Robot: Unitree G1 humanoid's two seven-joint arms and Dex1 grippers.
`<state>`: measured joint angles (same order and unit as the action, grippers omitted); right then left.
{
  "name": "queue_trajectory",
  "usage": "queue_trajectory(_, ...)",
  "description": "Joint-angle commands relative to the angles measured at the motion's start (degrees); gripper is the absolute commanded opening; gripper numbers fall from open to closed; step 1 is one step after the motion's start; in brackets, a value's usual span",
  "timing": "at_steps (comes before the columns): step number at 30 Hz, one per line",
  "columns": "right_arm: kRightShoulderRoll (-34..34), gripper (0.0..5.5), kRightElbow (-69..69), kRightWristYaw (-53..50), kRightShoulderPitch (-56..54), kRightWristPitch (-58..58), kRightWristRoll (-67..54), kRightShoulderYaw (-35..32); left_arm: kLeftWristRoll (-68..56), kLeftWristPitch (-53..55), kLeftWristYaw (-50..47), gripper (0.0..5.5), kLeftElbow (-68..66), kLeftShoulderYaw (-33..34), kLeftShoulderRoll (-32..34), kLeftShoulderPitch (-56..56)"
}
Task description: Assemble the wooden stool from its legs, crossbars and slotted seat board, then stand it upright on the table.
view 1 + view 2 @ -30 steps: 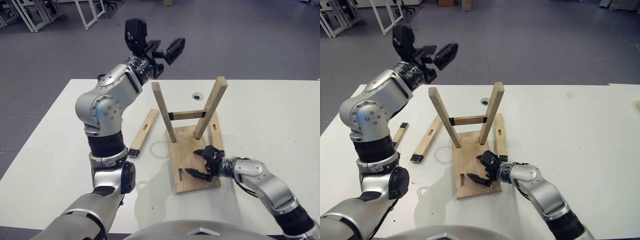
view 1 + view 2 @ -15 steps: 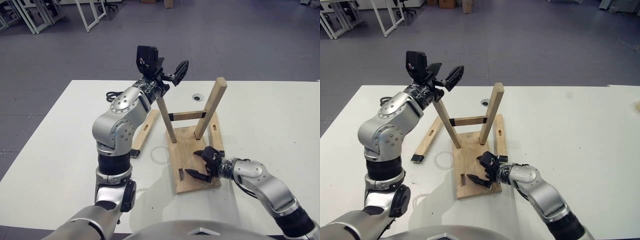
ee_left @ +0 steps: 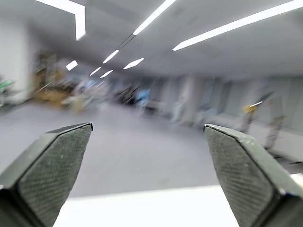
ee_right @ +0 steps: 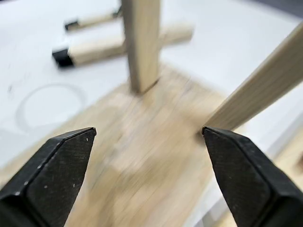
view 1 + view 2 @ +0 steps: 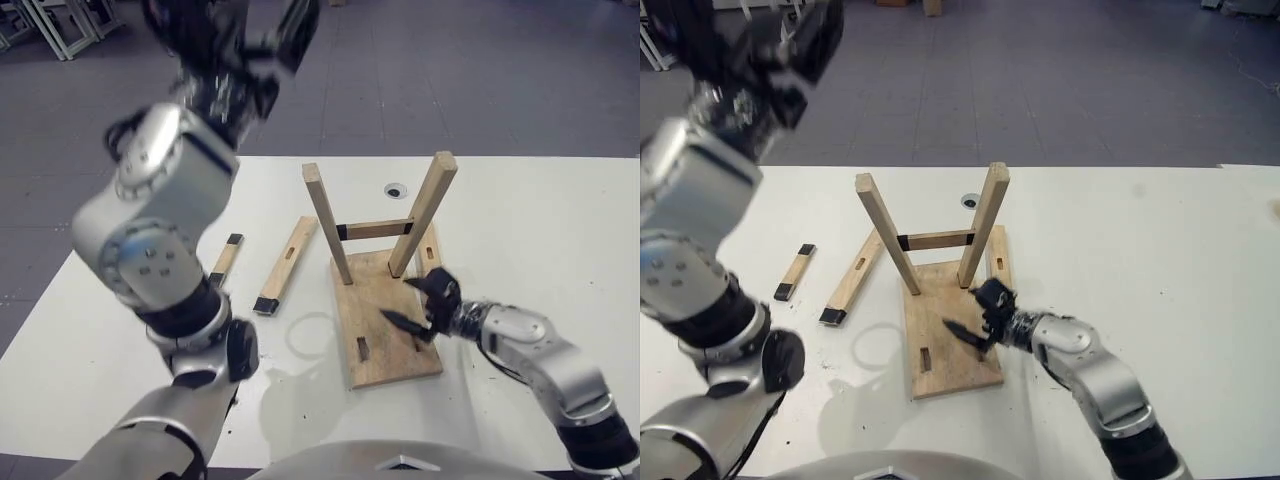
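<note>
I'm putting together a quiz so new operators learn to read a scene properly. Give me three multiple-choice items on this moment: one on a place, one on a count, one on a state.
1. Where is the right end effector?
A. Above the seat board
B. Above the loose pieces left of the board
C. Beyond the table's edge

2. How many legs stand planted in the seat board?
A. One
B. Two
C. Four

3. What state is the left end effector in?
A. Shut on a leg
B. Shut on the seat board
C. Open, holding nothing

Answers:
1 A: it hangs over the board's bare wood, close to the planted legs.
2 B: two slanted legs, joined by a crossbar, rise from the board.
3 C: its fingers stand wide apart with nothing between them.
</note>
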<state>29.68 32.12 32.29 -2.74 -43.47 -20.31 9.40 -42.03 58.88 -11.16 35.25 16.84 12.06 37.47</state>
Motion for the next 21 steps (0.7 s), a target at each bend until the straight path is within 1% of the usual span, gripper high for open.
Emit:
queue_trajectory(1,6.30,4.15,6.27,1.42,1.95,-5.31,-4.20,-11.64,10.58,-7.09,4.33,4.35,0.59,-0.54,6.61,-21.82)
queue_trajectory(3,12.13,4.15,5.14,3.84,8.13,-3.71,-1.62,-13.98,13.43,-10.75,6.45,4.35,-0.82,0.12,6.98,-29.86)
queue_trajectory(5,16.19,4.15,2.40,4.80,12.91,-0.53,2.29,-14.22,16.07,-14.10,8.16,4.35,-2.52,-0.15,7.12,-35.52)
queue_trajectory(7,14.18,4.15,0.07,2.24,14.53,0.49,3.77,-14.37,17.04,-16.06,9.83,4.35,-5.23,0.19,6.61,-38.84)
queue_trajectory(10,9.06,4.15,-0.02,-2.23,16.23,0.61,3.50,-15.82,17.01,-17.25,14.03,4.35,-9.85,0.16,7.36,-42.74)
queue_trajectory(14,2.99,4.15,0.59,-6.61,13.88,-2.38,0.25,-19.67,21.68,-24.78,23.20,4.35,-20.86,-1.64,12.77,-47.16)
queue_trajectory(17,0.77,4.15,1.38,-8.34,12.33,-4.45,-1.45,-20.50,25.52,-30.84,28.48,4.35,-30.12,-2.99,16.37,-46.45)
queue_trajectory(19,0.33,4.15,2.06,-8.84,11.92,-5.46,-2.06,-20.27,25.51,-32.19,31.55,4.35,-34.00,-3.44,16.95,-45.09)
queue_trajectory(21,-0.08,4.15,2.74,-9.44,11.22,-6.52,-2.57,-19.97,25.95,-33.38,35.31,4.35,-37.98,-5.26,17.71,-43.68)
